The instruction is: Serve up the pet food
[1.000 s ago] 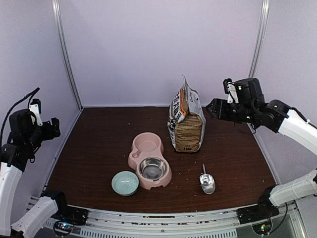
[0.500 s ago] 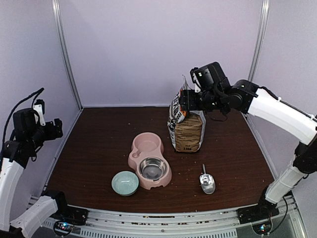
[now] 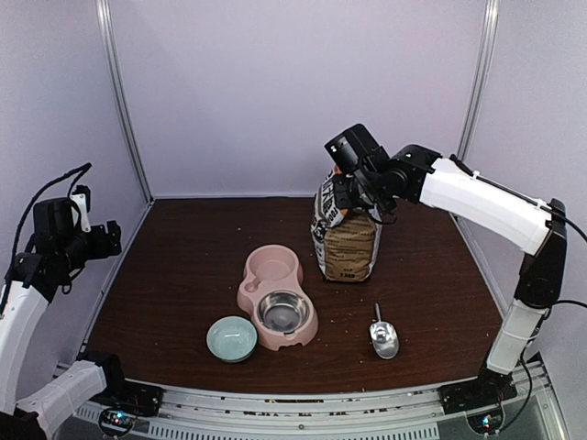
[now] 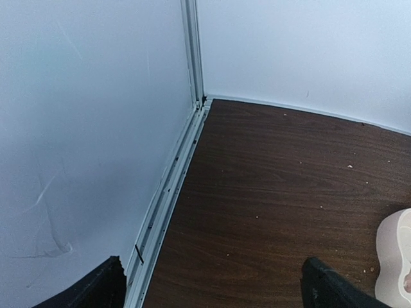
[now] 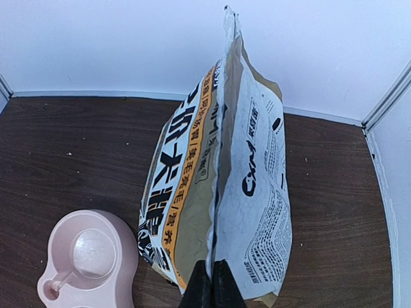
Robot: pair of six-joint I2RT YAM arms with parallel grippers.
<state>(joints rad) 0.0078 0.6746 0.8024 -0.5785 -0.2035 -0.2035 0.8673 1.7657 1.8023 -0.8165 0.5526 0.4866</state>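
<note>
The pet food is hidden; no kibble shows. The brown-and-white paper bag (image 3: 348, 234) stands upright right of centre. My right gripper (image 3: 354, 191) is at its top from the front. In the right wrist view the two black fingers (image 5: 212, 273) are pressed together on the bag's (image 5: 247, 186) upper edge, shut on it. My left gripper (image 3: 104, 240) hangs high at the far left, away from everything. The left wrist view has its fingers wide open (image 4: 215, 292) over bare table beside the wall rail.
A pink double bowl (image 3: 272, 272) with a steel insert (image 3: 282, 312) sits at centre, left of the bag. In front of it stand a small teal bowl (image 3: 231, 337) and a metal scoop (image 3: 383, 338). Crumbs dot the brown table (image 3: 183, 257). Walls close in on three sides.
My right arm swung left from the right wall to the top of the bag, and its gripper closed on the bag's edge. The left arm barely shifted.
</note>
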